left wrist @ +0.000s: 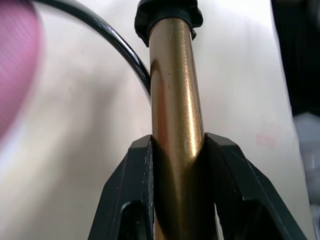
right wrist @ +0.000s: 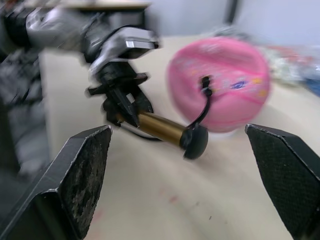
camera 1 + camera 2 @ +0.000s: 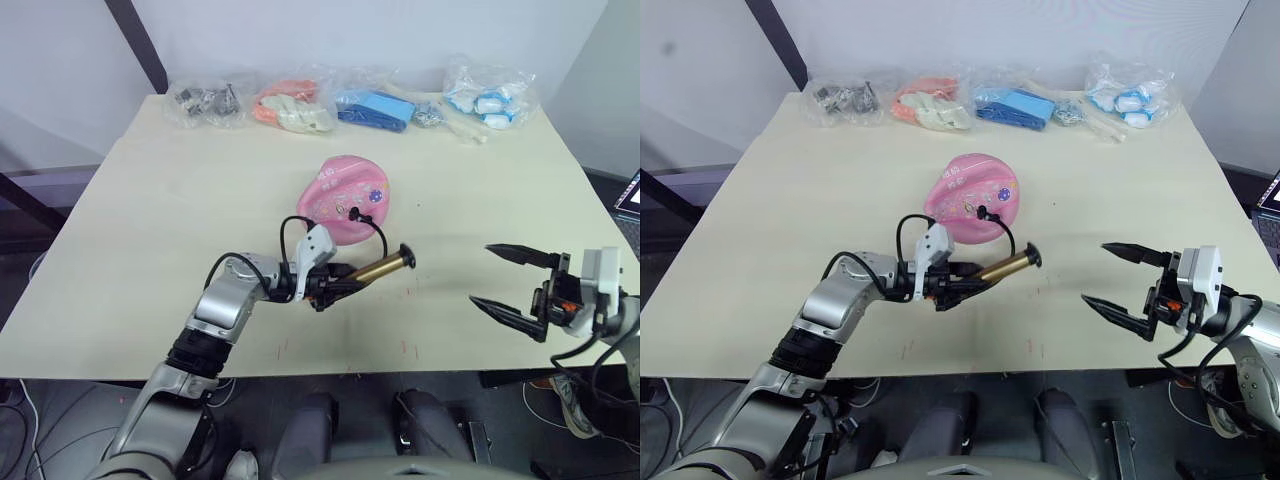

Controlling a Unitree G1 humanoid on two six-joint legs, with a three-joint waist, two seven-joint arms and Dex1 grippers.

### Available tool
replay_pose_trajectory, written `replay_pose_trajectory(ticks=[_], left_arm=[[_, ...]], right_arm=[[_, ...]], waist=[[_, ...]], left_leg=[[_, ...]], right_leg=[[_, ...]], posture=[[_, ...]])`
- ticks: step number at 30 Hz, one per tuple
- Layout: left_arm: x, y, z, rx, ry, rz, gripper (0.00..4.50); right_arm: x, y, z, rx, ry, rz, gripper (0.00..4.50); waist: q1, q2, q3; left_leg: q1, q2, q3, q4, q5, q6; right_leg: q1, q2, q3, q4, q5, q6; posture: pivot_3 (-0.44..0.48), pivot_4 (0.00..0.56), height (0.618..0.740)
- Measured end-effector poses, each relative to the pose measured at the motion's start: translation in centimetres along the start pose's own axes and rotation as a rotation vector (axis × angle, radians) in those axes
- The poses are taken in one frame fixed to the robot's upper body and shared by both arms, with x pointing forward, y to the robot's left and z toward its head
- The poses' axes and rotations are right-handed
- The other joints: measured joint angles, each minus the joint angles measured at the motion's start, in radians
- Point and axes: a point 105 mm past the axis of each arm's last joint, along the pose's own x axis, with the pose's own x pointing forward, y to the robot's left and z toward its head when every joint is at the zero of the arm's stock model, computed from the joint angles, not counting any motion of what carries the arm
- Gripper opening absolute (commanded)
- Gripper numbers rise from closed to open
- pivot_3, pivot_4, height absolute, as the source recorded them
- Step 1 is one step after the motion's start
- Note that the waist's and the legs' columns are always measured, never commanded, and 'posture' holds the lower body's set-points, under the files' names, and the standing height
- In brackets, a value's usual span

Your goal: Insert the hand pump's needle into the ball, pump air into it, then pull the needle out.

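The ball [image 3: 349, 198] rests on the table [image 3: 130, 250] near its centre, partly deflated, with a dented upper surface. The left gripper [image 3: 338, 287] is clamped on the gold barrel of the hand pump [image 3: 378, 267], one black finger on each side of the barrel, as the left wrist view confirms. The pump lies between the ball and the near edge of the table, its barrel angled toward the right edge and ending in a black cap. The black hose [image 3: 380, 230] leaves the pump's other end, by the left gripper, and curves up to the ball, where the needle fitting [image 3: 354, 213] sits against the ball's surface; whether the pin is seated inside cannot be told. The right gripper [image 3: 512, 285] hangs near the front right corner of the table, well apart from the pump, its fingers spread wide and holding nothing. Four clear plastic bags [image 3: 345, 102] of small items line the far edge.
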Motion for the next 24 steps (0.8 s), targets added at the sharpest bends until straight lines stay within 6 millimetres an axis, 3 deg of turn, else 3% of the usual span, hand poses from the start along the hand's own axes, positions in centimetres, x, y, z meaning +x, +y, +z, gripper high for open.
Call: replay_pose_trajectory(ticks=[4, 16, 24], left_arm=[[0.3, -0.2, 2.1, -0.008, -0.159, -0.008, 1.02], [0.7, -0.6, 3.3, 0.011, -0.372, 0.054, 1.02], [0.9, -1.1, 3.8, 0.116, -0.465, 0.102, 1.02]], right_arm=[[1.3, 0.2, 0.6, 0.147, -0.082, -0.089, 4.50], [6.0, -1.7, 2.2, 0.543, -0.301, -0.329, 4.50], [8.6, -1.8, 2.6, 0.675, -0.243, -0.318, 4.50]], waist=[[0.000, 0.000, 0.000], [-0.001, 0.000, 0.000], [-0.004, 0.000, 0.000]], left_leg=[[0.000, 0.000, 0.000, 0.000, 0.000, 0.000], [0.000, -0.001, 0.001, 0.000, 0.000, 0.000], [0.000, -0.001, 0.001, 0.000, 0.000, 0.000]], right_leg=[[0.000, 0.000, 0.000, 0.000, 0.000, 0.000], [0.000, 0.000, 0.001, 0.000, 0.001, -0.002], [0.000, 0.002, 0.001, 0.000, 0.002, -0.003]], posture=[[0.000, 0.150, 0.740], [0.000, 0.150, 0.740], [0.000, 0.150, 0.740]])
